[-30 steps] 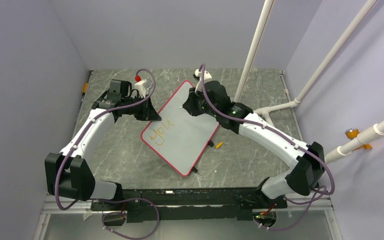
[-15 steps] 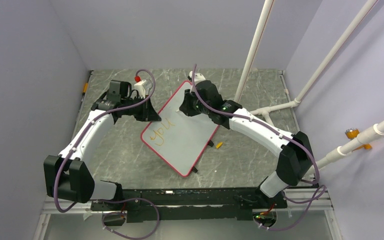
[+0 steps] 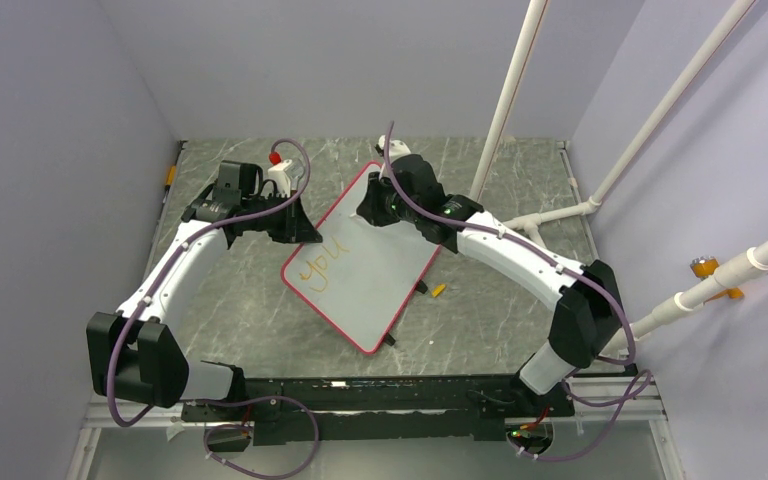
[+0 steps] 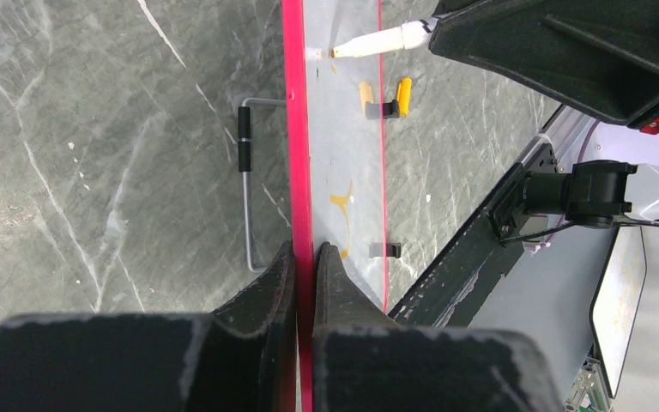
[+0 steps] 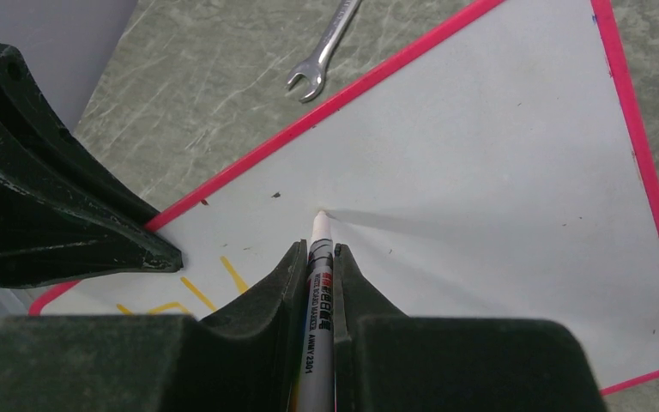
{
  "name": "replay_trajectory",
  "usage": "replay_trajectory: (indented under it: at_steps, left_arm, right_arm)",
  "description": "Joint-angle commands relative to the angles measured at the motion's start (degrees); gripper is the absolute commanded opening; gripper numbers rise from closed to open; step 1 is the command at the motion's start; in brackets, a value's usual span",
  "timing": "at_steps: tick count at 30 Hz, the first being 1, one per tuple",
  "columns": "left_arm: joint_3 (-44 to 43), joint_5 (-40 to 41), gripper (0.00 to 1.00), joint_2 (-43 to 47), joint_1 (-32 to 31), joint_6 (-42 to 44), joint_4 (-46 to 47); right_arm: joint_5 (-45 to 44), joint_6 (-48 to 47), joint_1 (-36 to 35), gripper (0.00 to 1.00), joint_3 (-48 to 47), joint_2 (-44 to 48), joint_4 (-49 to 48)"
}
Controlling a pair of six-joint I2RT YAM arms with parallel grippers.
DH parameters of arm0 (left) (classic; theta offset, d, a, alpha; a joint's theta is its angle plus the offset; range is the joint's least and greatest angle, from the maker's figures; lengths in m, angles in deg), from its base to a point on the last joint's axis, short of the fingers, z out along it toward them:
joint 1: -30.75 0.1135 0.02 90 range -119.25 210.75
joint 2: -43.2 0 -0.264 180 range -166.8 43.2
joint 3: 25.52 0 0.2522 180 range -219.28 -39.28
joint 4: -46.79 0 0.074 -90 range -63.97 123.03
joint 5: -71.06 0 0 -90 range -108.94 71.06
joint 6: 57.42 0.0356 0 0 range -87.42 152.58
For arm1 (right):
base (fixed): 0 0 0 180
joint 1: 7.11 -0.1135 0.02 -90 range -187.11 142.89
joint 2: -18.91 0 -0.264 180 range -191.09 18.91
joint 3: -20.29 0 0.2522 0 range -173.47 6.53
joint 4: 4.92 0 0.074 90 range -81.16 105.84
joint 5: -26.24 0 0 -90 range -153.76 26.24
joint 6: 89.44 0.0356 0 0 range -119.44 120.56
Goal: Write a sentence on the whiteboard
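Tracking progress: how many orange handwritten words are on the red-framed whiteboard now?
1: thin orange word, roughly "you", near the red-framed whiteboard's left corner in top view; the right arm may hide more.

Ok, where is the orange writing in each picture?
Top external: the orange writing sits by the left corner of the whiteboard.
Left wrist: it is a thin orange streak mid-picture, right of the red frame that the left gripper clamps.
Right wrist: a few strokes at lower left, beside the marker in the right gripper.
Shared landmark: the red frame edge next to the writing.
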Motion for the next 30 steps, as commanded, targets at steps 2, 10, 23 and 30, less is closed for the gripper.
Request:
replay_trajectory:
  at_steps: [2,10,23,30]
  left_arm:
    - [0.50,2.81,0.00,1.89,-0.38,4.89,2.46]
    - [0.50,2.85,0.00,1.89,-0.38,4.89,2.40]
    - [0.50,2.80,0.00,1.76,-0.38,4.80,2.42]
    - [0.56,3.04,0.00,1.87,-0.38,4.89,2.42]
  right_arm:
    - [0.12,0.29,0.59,0.00,-2.55,-0.78,-2.11]
    - [2.26,-0.52,0.67,0.00,-3.21,-2.47,-2.16]
    - [7.58,-0.56,0.11,0.00,-0.17,-2.62,-2.29]
    - [8.04,-1.11,-0.36,0.00,2.56,-1.80,-1.83]
